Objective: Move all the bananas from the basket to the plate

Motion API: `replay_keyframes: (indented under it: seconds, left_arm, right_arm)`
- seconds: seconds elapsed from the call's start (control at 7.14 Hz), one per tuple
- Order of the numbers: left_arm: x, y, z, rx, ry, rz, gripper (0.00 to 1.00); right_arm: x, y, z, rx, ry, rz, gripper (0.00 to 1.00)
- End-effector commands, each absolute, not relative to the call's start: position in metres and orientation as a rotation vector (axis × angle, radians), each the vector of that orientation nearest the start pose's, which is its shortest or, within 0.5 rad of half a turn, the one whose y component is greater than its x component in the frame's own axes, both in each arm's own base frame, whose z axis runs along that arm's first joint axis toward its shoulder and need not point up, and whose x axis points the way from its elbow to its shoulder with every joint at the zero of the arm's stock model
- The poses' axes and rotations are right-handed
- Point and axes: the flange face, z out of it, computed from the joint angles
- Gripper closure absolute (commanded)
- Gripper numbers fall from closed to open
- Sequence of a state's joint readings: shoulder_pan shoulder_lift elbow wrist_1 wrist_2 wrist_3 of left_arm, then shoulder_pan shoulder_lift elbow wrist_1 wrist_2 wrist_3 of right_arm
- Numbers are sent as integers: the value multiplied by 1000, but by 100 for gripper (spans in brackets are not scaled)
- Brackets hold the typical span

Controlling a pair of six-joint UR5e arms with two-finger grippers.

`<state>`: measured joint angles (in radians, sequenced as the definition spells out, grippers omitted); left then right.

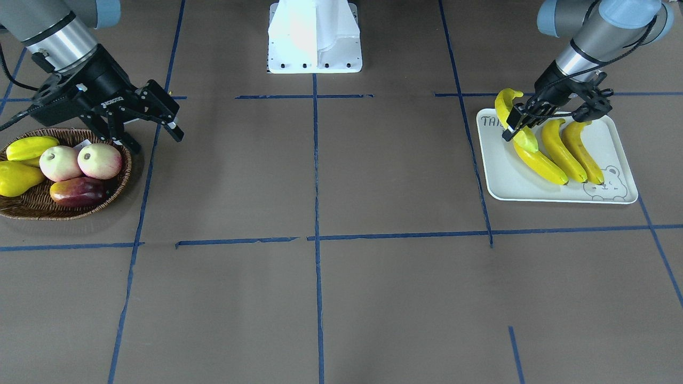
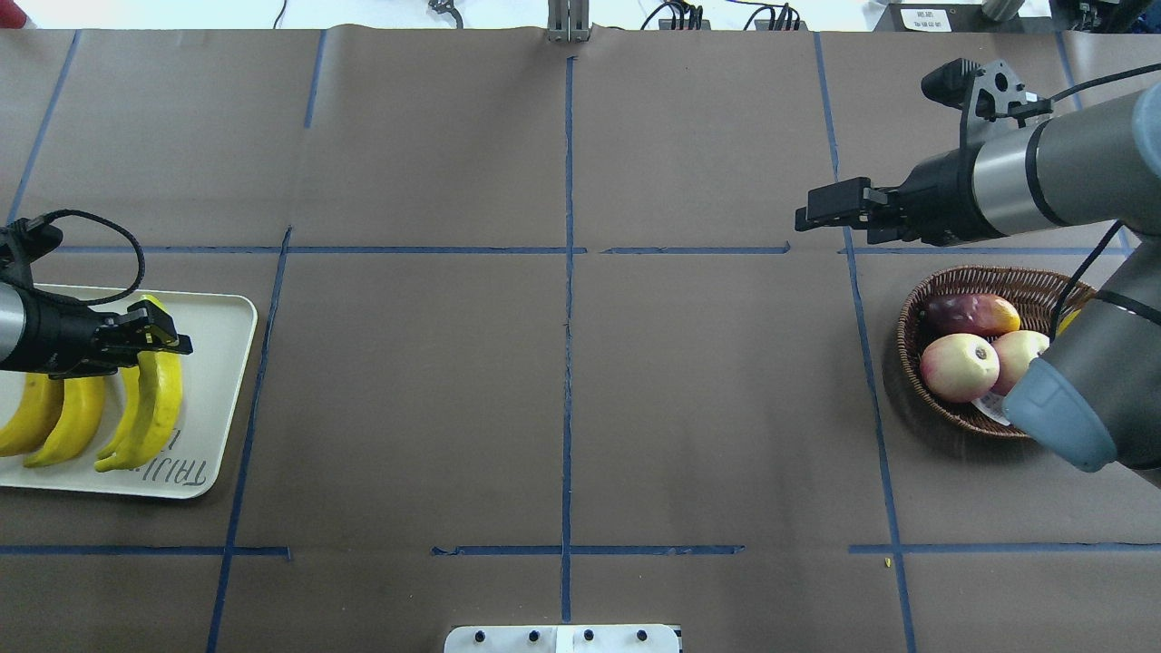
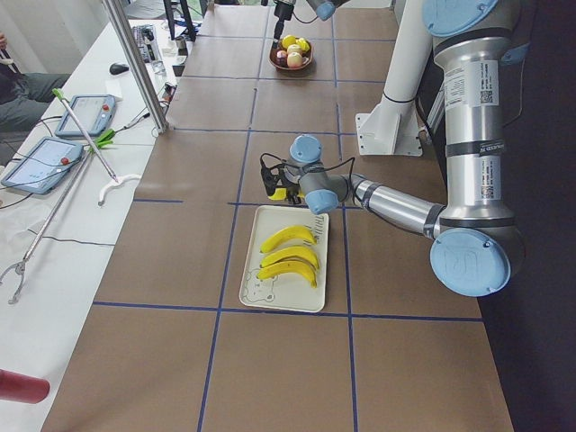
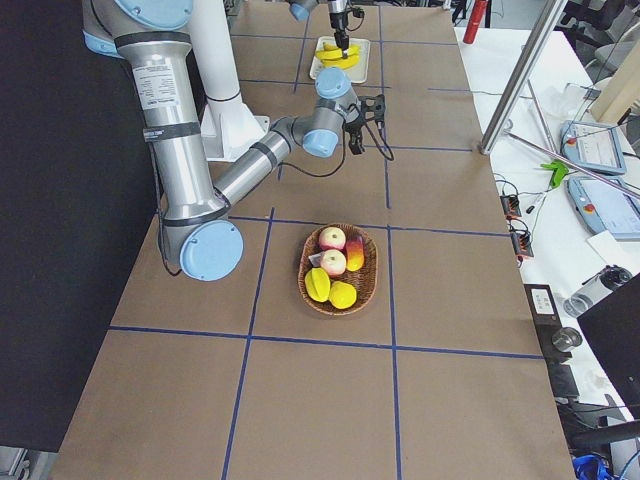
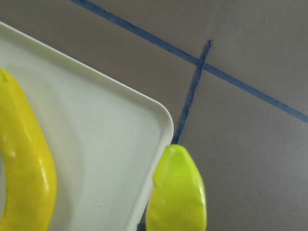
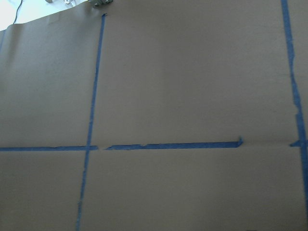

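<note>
Fourth banana (image 1: 507,104) gripped in my left claw (image 1: 515,127), over the plate (image 1: 512,184)

I have the greenish banana clamped and tilted above the plate's corner, beside three bananas (image 1: 560,149) already lying on it. My right claw (image 1: 156,140) hangs with its fingers spread wide just past the wicker basket (image 1: 32,210) on the bench (image 1: 320,176). The basket holds two apples (image 1: 98,160), a mango (image 1: 77,192) and yellow fruit (image 1: 18,178).
</note>
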<state>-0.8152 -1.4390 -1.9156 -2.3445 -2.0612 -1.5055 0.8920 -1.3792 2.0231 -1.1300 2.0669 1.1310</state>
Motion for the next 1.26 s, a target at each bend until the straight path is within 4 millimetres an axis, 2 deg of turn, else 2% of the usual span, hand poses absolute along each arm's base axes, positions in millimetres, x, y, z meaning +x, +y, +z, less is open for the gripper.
replay_keyframes:
  seconds: [0.0,0.28,0.42,0.7,1.12]
  left_arm:
    - [233,-403,480,8,1041,-488,62]
    - [236,-412,481,6,994,-486,60]
    - [236,-416,488,52,973,-402,1]
    - [243,-431,496,55,964,-404,0]
    - [234,-437,499,80,958,-384,0]
  right_arm:
    - [-220,-468,331,316,-1038,74,0]
    - [-213,-468,341,319,-1022,63,0]
    - [-212,-466,345,310,-1020,63,0]
    - [-203,-468,354,314,-1009,44,0]
    - [-179,-469,390,338,-941,-16,0]
